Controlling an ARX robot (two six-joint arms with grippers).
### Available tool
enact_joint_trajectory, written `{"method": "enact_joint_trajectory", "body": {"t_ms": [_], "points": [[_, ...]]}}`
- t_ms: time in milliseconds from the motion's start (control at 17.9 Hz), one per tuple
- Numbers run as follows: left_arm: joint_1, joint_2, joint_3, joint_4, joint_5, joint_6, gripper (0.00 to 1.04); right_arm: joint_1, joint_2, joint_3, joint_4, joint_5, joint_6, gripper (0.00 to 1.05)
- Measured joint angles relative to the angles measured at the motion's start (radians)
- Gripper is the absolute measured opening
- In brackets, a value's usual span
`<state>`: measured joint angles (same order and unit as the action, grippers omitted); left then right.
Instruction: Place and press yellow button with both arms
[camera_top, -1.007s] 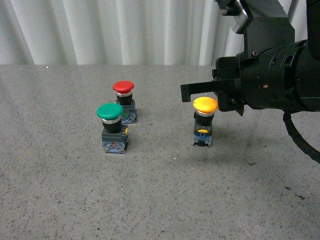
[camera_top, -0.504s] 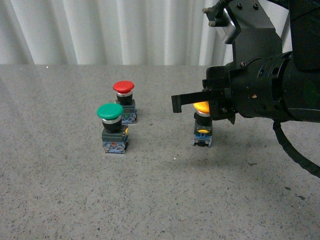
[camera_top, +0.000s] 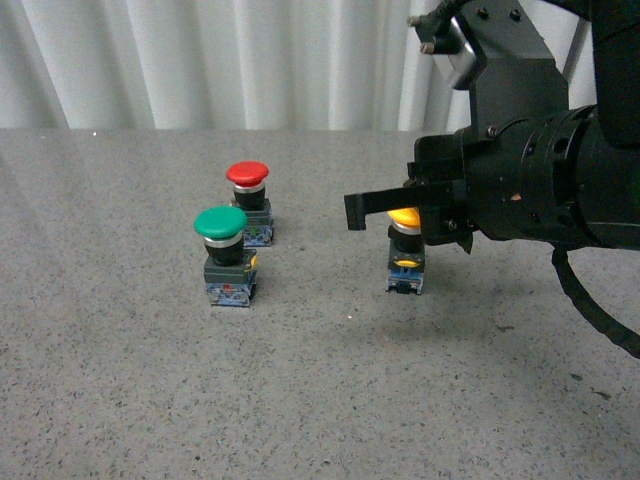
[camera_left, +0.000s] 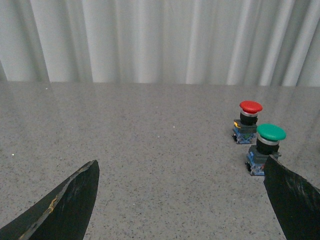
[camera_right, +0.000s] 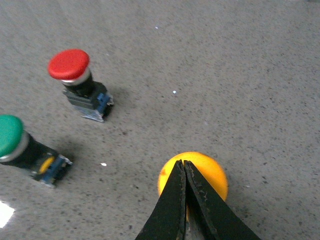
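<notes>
The yellow button (camera_top: 404, 250) stands upright on the grey table, right of centre in the front view. Its yellow cap (camera_right: 210, 170) shows under my right gripper (camera_right: 184, 163) in the right wrist view. My right gripper (camera_top: 352, 208) is shut, its flat fingers lying over the cap; touching or just above, I cannot tell. The bulky black right arm (camera_top: 540, 180) hides the cap's right side. My left gripper (camera_left: 180, 200) is open and empty, fingers wide apart over bare table; it does not show in the front view.
A green-capped button (camera_top: 226, 255) and a red-capped button (camera_top: 248, 203) stand close together left of centre. Both also show in the left wrist view, green-capped (camera_left: 265, 149) by my finger, red-capped (camera_left: 248, 121) behind it. White curtain (camera_top: 200, 60) runs behind the table.
My right gripper moved left and down over the yellow button one second ago, then barely shifted in the last half second. The buttons have not moved.
</notes>
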<state>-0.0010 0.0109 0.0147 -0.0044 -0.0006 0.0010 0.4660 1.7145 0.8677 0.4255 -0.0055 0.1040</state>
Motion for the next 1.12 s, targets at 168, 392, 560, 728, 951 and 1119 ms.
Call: {"method": "enact_joint_trajectory", "body": {"t_ms": [168,392,560,728,951,1119], "points": [[0.000,0.000,0.000,0.000,0.000,0.000,0.98,0.006,-0.093,-0.006,0.132,-0.034,0.087,0.02],[0.000,0.000,0.000,0.000,0.000,0.000,0.98,0.017,-0.248,-0.044,0.189,-0.073,0.195,0.02],[0.000,0.000,0.000,0.000,0.000,0.000,0.98,0.019,-0.356,-0.148,0.177,-0.094,0.238,0.02],[0.000,0.000,0.000,0.000,0.001,0.000,0.98,0.049,-0.620,-0.327,0.120,0.228,0.101,0.02],[0.000,0.000,0.000,0.000,0.001,0.000,0.98,-0.325,-1.176,-0.669,-0.169,0.154,-0.075,0.02],[0.000,0.000,0.000,0.000,0.000,0.000,0.98,-0.472,-1.316,-0.708,-0.161,0.011,-0.087,0.02]]}}
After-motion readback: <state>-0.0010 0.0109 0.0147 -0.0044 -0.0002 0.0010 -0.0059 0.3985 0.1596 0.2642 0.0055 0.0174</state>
